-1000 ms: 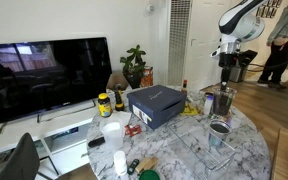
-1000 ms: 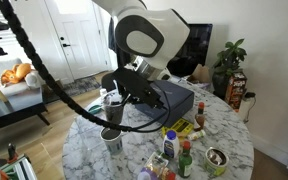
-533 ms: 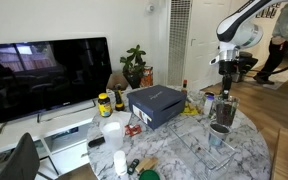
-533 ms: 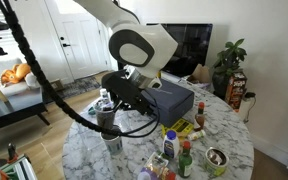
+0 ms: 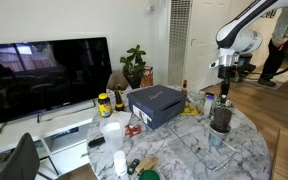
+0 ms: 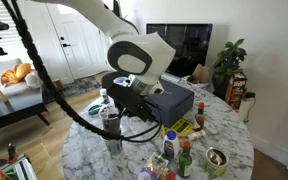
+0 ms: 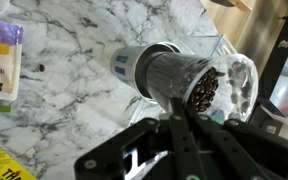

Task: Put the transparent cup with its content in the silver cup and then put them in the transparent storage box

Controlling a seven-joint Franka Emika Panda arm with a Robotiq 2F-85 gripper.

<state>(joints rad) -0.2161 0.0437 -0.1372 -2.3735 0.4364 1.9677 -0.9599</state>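
1. Claw (image 7: 181, 118) is clamped on the transparent cup (image 7: 192, 88) — dark contents show at its rim.
2. The transparent cup's lower end is at or inside the silver cup (image 7: 134, 66) — can't tell if it is seated.
3. The silver cup stands on the marble tabletop (image 7: 64, 60), just beside the transparent storage box (image 7: 240, 78).
4. In an exterior view the claw (image 5: 221, 103) hangs over the tabletop edge area.

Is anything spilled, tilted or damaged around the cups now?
Little stands out. In the wrist view the gripper holds the transparent cup with its dark contents inside, at the rim of the silver cup; a stray dark bean lies on the marble table.
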